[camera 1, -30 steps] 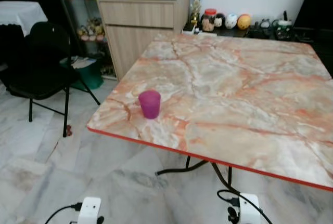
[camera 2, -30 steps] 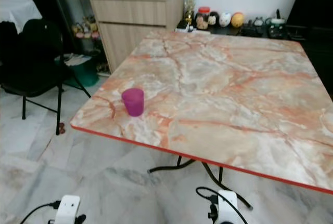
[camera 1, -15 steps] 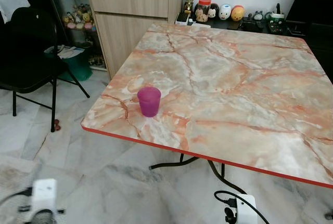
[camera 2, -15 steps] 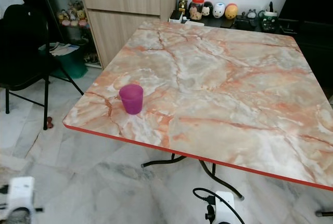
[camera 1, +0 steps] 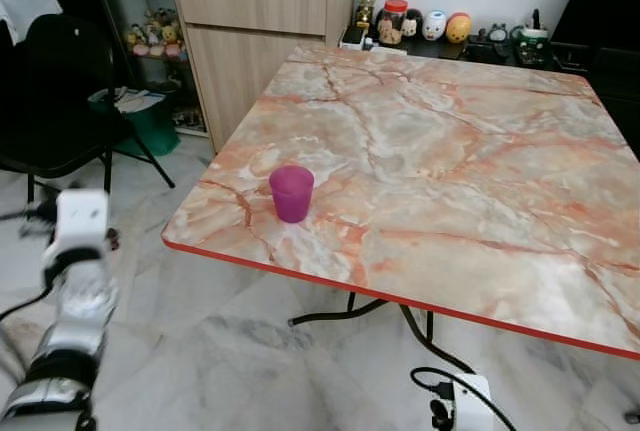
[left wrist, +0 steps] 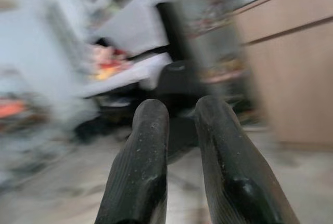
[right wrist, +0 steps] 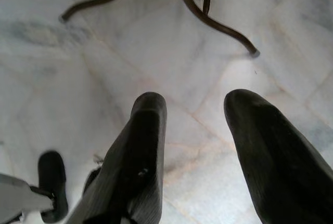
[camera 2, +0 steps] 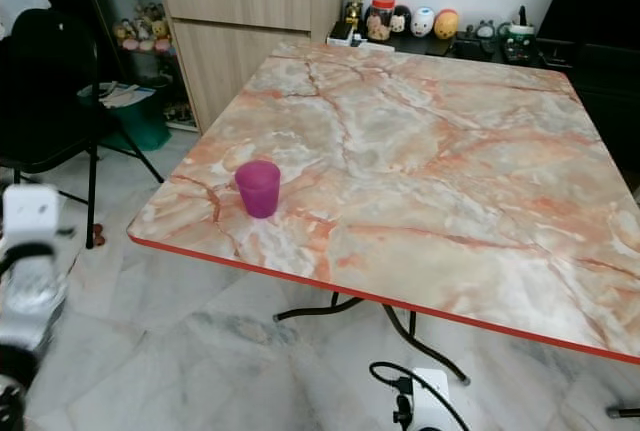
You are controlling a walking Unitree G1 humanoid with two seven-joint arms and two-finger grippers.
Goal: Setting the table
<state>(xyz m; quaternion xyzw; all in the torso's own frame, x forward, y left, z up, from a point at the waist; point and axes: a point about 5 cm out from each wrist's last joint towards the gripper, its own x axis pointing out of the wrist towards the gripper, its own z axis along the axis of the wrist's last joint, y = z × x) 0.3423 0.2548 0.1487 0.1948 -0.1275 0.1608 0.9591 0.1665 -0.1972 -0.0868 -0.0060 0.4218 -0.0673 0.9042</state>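
Observation:
A purple cup [camera 1: 291, 193] stands upright on the marbled orange table [camera 1: 450, 171], near its front left corner. My left arm [camera 1: 78, 251] is raised at the left of the picture, off the table and well left of the cup. In the blurred left wrist view my left gripper [left wrist: 182, 107] points toward the black chair, its fingers a little apart and holding nothing. Lower than the table top, my right gripper [right wrist: 197, 104] is open and empty, above pale tiles and the table's metal legs [right wrist: 208, 21]. The right arm's wrist [camera 1: 465, 401] sits at the bottom edge.
A black folding chair [camera 1: 50, 101] stands left of the table. A wooden cabinet [camera 1: 260, 41] stands behind the table's left corner, with a green bin [camera 1: 150, 126] beside it. Jars and figurines [camera 1: 420, 26] line a low shelf at the back.
My left arm has swung up from the bottom edge to the left side of the picture. The camera has shifted slightly. The cup has stayed in place.

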